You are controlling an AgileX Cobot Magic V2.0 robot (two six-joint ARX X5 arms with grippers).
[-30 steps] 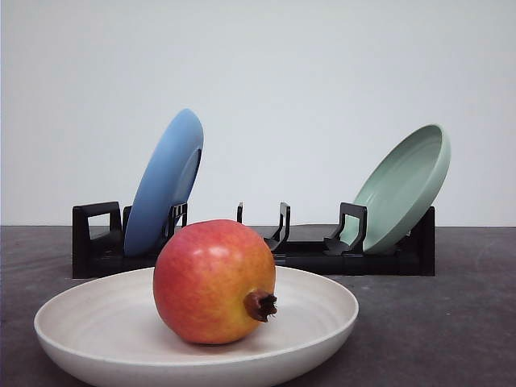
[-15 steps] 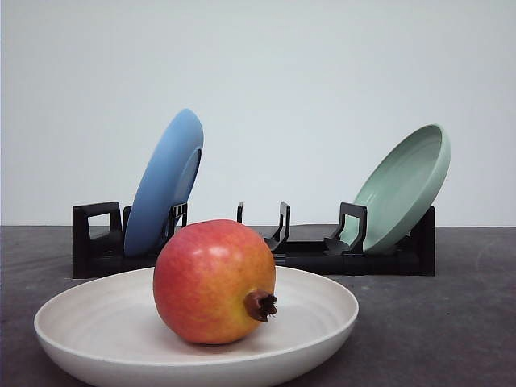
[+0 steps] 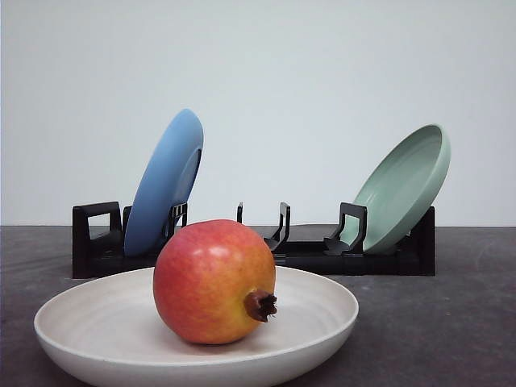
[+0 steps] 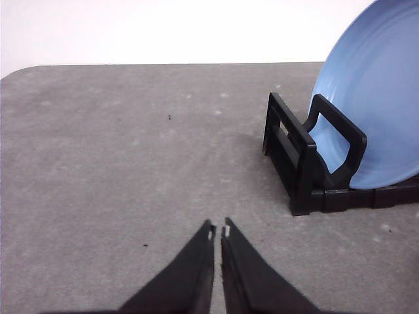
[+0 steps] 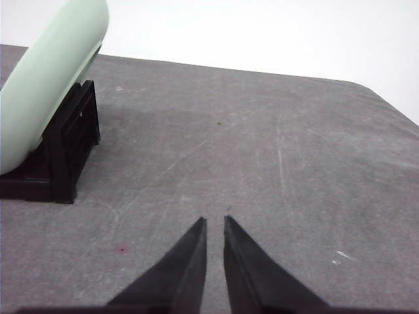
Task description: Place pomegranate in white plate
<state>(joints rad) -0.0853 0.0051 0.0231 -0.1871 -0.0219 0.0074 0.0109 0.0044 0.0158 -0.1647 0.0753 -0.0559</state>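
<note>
Resting inside the white plate (image 3: 97, 322): 1 pomegranate (image 3: 211, 280), red with a yellow-orange blush, glossy, lying on its side near the plate's middle; dark brown crown nub pointing toward the right and slightly down

White plate: wide, shallow, off-white, raised rim, faint rings inside; sits flat on the grey table (image 3: 451, 322) at the near edge of the front view

Black rack (image 3: 306, 254): 1 item, slotted, standing on the table behind the white plate, apart from it

Blue plate (image 3: 165, 181): 1 item, propped on edge in the rack's left end, leaning to the right

Pale green plate (image 3: 403, 187): 1 item, propped on edge in the rack's right end, leaning to the right, hollow side facing left

Left gripper (image 4: 218, 230): black fingers drawn together, tips nearly touching, nothing between them; above bare table, near the rack's end that carries the blue plate

Right gripper (image 5: 215, 221): black fingers close together with a thin slit between the tips, holding nothing; above bare table, the green plate and rack end off to one side
</note>
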